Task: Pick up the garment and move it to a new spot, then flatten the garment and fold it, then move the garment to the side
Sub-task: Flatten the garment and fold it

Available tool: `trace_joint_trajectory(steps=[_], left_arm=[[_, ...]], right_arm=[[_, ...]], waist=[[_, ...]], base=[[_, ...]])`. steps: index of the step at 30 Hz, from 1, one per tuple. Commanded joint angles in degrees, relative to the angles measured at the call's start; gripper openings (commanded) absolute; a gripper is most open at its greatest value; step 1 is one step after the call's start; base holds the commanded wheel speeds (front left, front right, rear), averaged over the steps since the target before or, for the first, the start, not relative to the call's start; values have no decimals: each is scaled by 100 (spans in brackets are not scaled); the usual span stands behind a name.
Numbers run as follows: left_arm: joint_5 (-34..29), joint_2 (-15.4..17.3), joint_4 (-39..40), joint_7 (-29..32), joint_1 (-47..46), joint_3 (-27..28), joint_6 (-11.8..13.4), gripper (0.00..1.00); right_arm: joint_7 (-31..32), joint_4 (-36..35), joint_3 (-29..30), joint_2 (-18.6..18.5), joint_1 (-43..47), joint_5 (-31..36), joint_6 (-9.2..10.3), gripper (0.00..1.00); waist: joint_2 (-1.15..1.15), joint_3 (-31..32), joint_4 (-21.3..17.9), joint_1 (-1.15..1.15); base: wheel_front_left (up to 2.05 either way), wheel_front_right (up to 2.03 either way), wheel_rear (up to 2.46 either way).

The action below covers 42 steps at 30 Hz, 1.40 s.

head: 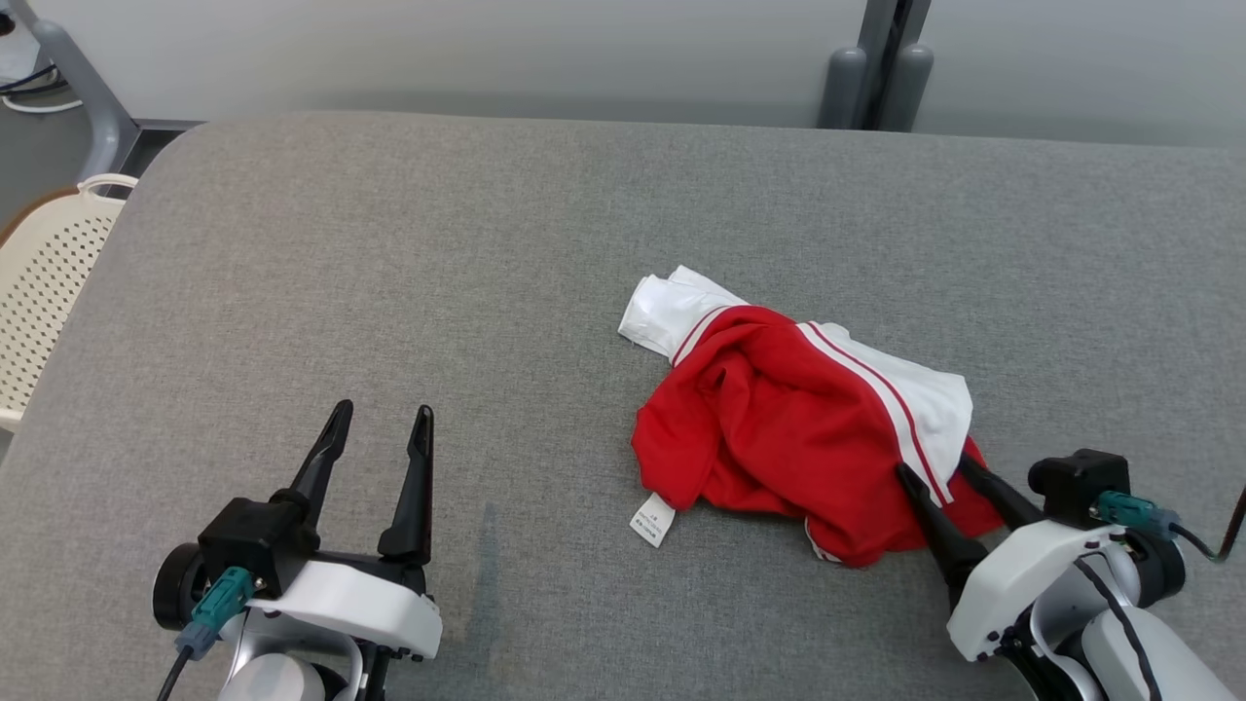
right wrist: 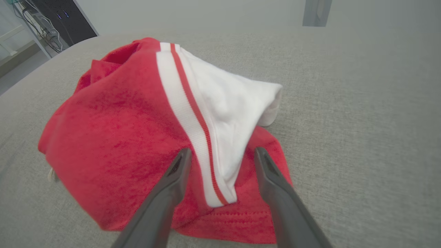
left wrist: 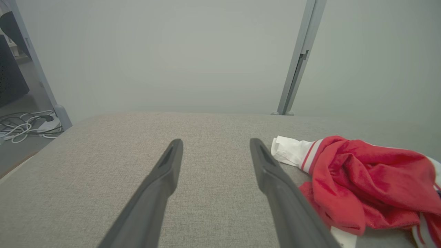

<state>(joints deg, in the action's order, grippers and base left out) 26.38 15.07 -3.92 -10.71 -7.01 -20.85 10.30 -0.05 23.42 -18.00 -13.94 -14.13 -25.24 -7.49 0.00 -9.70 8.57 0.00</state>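
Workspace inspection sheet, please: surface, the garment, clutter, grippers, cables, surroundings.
Surface: grey fabric tabletop, flat.
Job's things: red and white garment, crumpled in a heap right of centre; its white label lies on the tabletop.
Clutter: nothing seen.
Grippers: left gripper open over bare tabletop, apart from the garment; right gripper open, fingers straddling the garment's striped edge.
Cables: white cables on the floor beyond the table's corner.
Surroundings: cream perforated plastic item, chair or basket, at the left; grey post and pale wall behind.
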Motion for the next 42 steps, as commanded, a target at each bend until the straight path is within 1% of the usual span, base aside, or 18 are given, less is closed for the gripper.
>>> trace_joint_trajectory(steps=[1,3,6,9,12,16,19,23,25,27,30,33,36,38,39,42], left_arm=[[0,-13,-42,-55,-114,8,-7,100],[8,-18,-63,-70,-123,10,-9,100],[24,-36,-124,-96,-147,5,-9,100],[36,-47,-168,-114,-179,-12,-38,100],[53,-55,-201,-132,-179,-14,-37,100],[83,-52,-220,-152,-168,-12,-24,100],[95,-56,-224,-147,-150,-11,-4,100],[115,-58,-227,-152,-157,-19,-1,100],[121,-68,-241,-151,-183,-39,-9,100],[124,-77,-252,-155,-210,-51,-2,100],[123,-78,-262,-168,-191,-60,5,100],[124,-78,-256,-184,-201,-67,9,100],[133,-90,-272,-197,-231,-72,9,100],[131,-90,-288,-207,-257,-79,-6,100],[123,-82,-286,-211,-303,-75,-12,100],[98,-60,-283,-225,-363,-77,-19,100]], right_arm=[[-21,49,-242,-125,-136,-234,-2,0],[-13,46,-348,-198,-171,-291,-2,0],[-210,-133,-546,-309,-265,-464,-2,0],[-400,-457,-719,-376,-358,-446,-2,0],[-485,-877,-900,-354,-500,-352,-2,0],[-434,-1382,-1240,-188,-794,-278,-2,0],[-439,-1682,-1559,2,-1107,-301,-2,0],[-591,-1900,-1828,355,-1632,-396,-2,0],[-689,-1943,-1855,540,-1865,-441,-2,0],[-799,-1937,-1777,634,-2053,-414,-2,0],[-885,-1832,-1472,693,-2062,-404,-1,0],[-839,-1630,-1058,573,-1727,-481,-1,0],[-789,-1342,-643,361,-1291,-521,-2,0],[-786,-1102,-383,247,-982,-603,-2,0],[-830,-866,-115,148,-745,-655,-2,0],[-936,-482,249,114,-539,-841,-2,0]], waist=[[0,-36,33,0],[0,-42,37,0],[0,-44,57,0],[0,-21,86,0],[0,10,89,0],[0,45,59,0],[0,68,12,0],[0,75,-77,0],[0,78,-113,0],[0,74,-152,0],[0,57,-226,0],[0,3,-302,0],[0,-59,-383,0],[0,-107,-436,0],[0,-172,-497,0],[0,-267,-578,0]], base=[[0,0,0],[0,0,0],[0,0,0],[0,0,0],[0,0,0],[0,0,0],[0,0,0],[0,0,0],[0,0,0],[0,0,0],[0,0,0],[0,0,0],[0,0,0],[0,0,0],[0,0,0],[0,0,0]])
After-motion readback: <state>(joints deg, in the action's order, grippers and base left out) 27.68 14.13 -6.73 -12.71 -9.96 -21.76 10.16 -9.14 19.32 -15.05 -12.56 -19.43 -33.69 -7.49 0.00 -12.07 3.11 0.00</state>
